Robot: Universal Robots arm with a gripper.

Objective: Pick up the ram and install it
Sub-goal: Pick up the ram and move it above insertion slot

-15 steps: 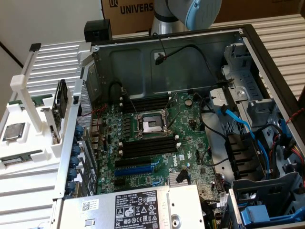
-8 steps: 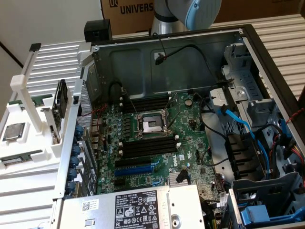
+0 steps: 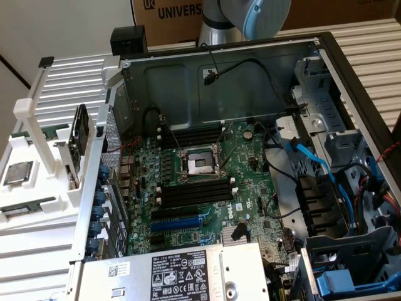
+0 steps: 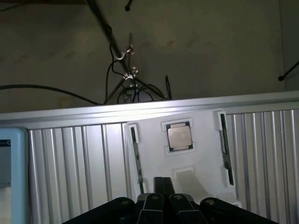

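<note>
Gripper (image 4: pixel 163 183) closed tight, fingers pressed together, hanging over the white holder (image 4: pixel 201 140) near the ribbed table's (image 4: pixel 70 158) edge. The ram (image 4: pixel 226 151) stands on edge in a slot of that holder, just beside the processor chip (image 4: pixel 179 136), with a second stick (image 4: pixel 136 156) slotted on the other side of the chip. In the open computer case (image 3: pixel 175 81), black memory slots (image 3: pixel 191 191) flank the socket (image 3: pixel 199 164).
</note>
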